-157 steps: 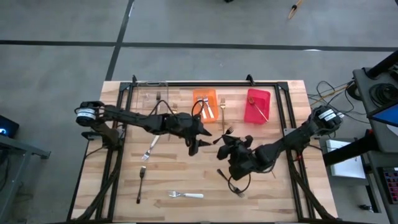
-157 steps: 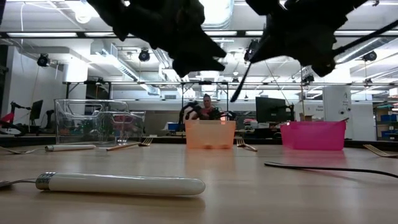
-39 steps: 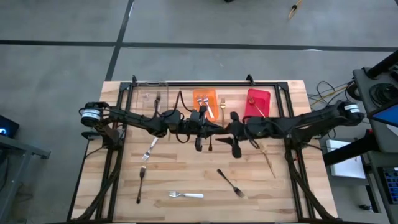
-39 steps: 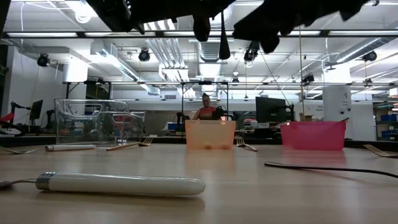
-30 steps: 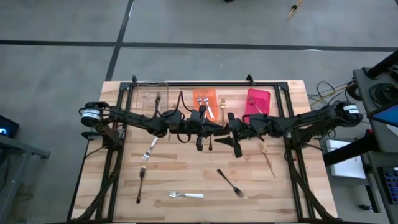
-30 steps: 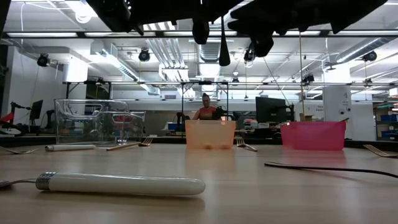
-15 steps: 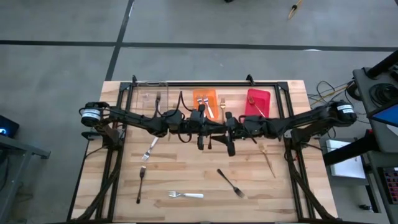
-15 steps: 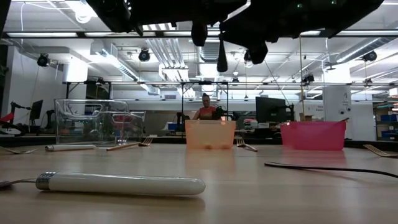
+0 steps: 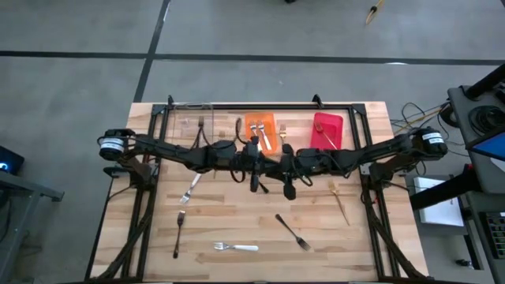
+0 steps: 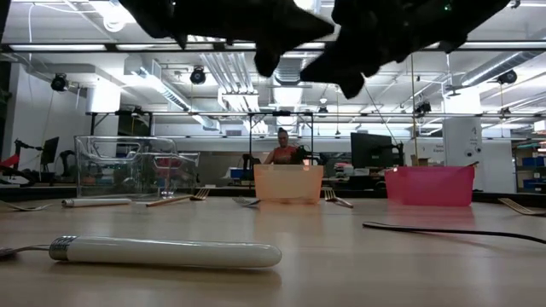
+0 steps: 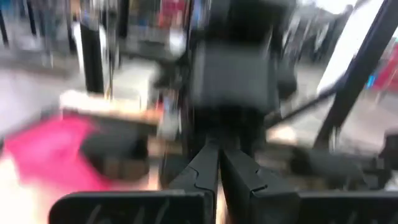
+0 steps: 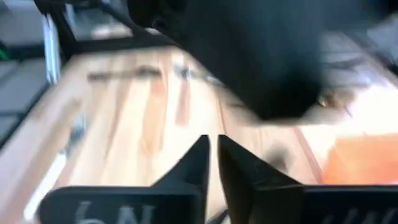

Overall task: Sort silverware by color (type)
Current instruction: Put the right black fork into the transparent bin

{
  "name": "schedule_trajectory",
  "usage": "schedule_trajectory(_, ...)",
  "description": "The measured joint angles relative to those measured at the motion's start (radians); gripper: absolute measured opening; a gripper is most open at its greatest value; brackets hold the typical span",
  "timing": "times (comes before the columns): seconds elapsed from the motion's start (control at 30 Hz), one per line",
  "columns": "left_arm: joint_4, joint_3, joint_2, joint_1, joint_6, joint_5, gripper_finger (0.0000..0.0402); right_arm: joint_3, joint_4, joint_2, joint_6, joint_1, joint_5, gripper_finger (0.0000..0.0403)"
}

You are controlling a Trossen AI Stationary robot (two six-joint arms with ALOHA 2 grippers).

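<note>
My two grippers meet fingertip to fingertip above the table's middle. My left gripper [image 9: 263, 169] is shut and level; its closed fingers [image 11: 208, 171] face the right arm's wrist. My right gripper [image 9: 276, 170] comes from the right with its fingers [image 12: 196, 163] almost together. The dark fork that hung between the grippers lies on the table below them. Loose silverware lies on the table: a white-handled fork [image 9: 237, 247], dark forks [image 9: 293, 231] [image 9: 180, 233] and a gold fork [image 9: 339, 201]. My left gripper is shut, and its fingertips are empty. My right gripper has its fingertips right at the left gripper's; they do not touch the fork.
Along the far edge stand a clear bin [image 9: 195, 121], an orange bin [image 9: 260, 126] with forks in it and a red bin [image 9: 327, 130] with a gold fork. Another white-handled fork [image 9: 191, 189] lies at mid left. A black frame rail [image 9: 260, 105] runs along the far edge.
My right gripper has moved toward the table's left and slightly down, up to my left gripper, and its fingers are still almost together. My left gripper has tipped up to level. The dark fork that hung from my right gripper in the low view now lies on the table.
</note>
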Motion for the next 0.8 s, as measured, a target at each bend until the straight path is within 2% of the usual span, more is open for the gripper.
schedule_trajectory(0.17,-0.347,0.0,-0.019,-0.024,-0.078,-0.001,0.0,-0.001,-0.201,-0.027,0.088,-0.002,0.03,0.0011)
schedule_trajectory(0.3,-0.493,0.0,-0.014,-0.042,-0.134,-0.074,0.0,0.0,-0.193,0.016,0.115,0.0,0.077,0.0009)
schedule_trajectory(0.43,-0.556,0.0,-0.024,-0.063,-0.136,-0.151,0.0,0.0,-0.131,0.086,0.056,0.0,0.076,0.0009)
schedule_trajectory(0.6,-0.589,-0.009,-0.086,-0.082,-0.068,-0.187,0.0,0.004,0.004,0.197,0.013,0.002,0.068,0.0018)
schedule_trajectory(0.7,-0.608,-0.035,-0.155,-0.091,-0.028,-0.232,0.0,0.053,-0.003,0.271,0.024,0.002,0.066,0.0047)
schedule_trajectory(0.8,-0.604,-0.089,-0.244,-0.097,-0.012,-0.298,0.0,0.121,-0.004,0.35,-0.012,0.002,0.074,0.0094)
